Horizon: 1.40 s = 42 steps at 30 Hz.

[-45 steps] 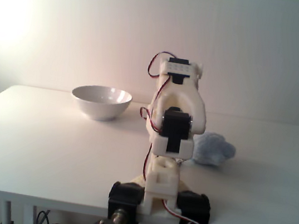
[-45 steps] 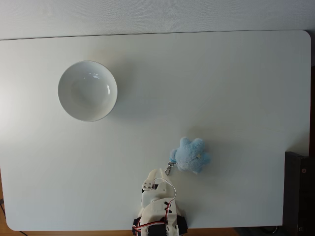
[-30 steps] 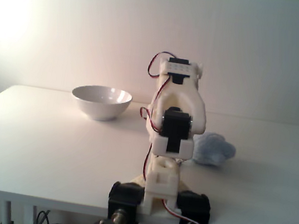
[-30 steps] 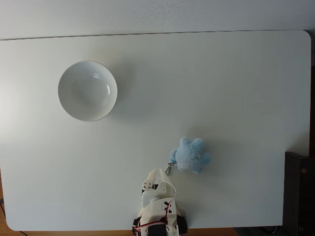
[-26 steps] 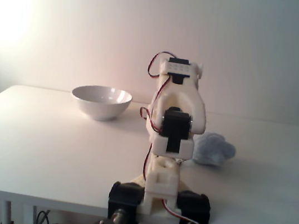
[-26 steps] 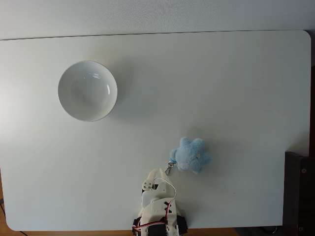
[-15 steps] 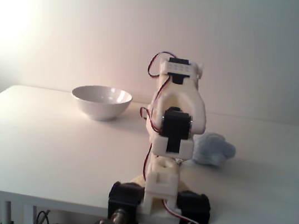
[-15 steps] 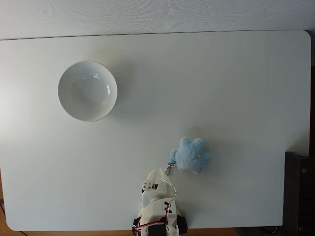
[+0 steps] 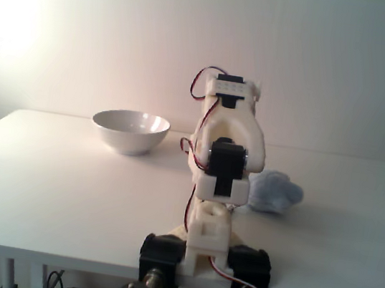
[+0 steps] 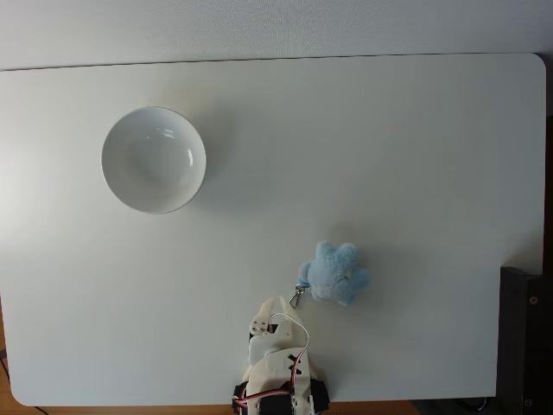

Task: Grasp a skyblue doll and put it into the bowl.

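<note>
Beside the folded arm, fuzzy pale-blue skyblue doll (image 10: pixel 335 274), clasp dangling; claw (image 10: pixel 270 309) state unclear

Nothing differs from the earlier pictures: arm (image 9: pixel 221 170), doll (image 10: pixel 335 273) and bowl (image 10: pixel 154 160) all sit as they were 1.5 seconds ago.

White printed arm (image 9: pixel 223 156) with blocky black servos; thin red wires loop beside its shell (black clamps (image 9: pixel 161 255) at the base).

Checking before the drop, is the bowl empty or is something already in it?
Empty. From above, the bowl shows a bare white inside, and the doll lies on the table, apart from it.
</note>
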### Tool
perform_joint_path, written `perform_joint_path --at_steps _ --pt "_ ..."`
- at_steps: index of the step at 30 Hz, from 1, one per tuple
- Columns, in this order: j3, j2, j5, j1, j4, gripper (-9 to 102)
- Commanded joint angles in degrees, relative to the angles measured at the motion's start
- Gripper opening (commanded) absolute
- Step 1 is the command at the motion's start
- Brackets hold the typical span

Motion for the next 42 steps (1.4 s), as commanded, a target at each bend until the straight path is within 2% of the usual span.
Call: perform_joint_path --at_steps 1,27,42 --pt "-0.3 16.4 -0.4 -0.1 0.1 0" --pt "-1.9 17.1 0.1 0.3 -0.4 0" --pt "-16.4 17.1 -0.4 0.4 0.2 0"
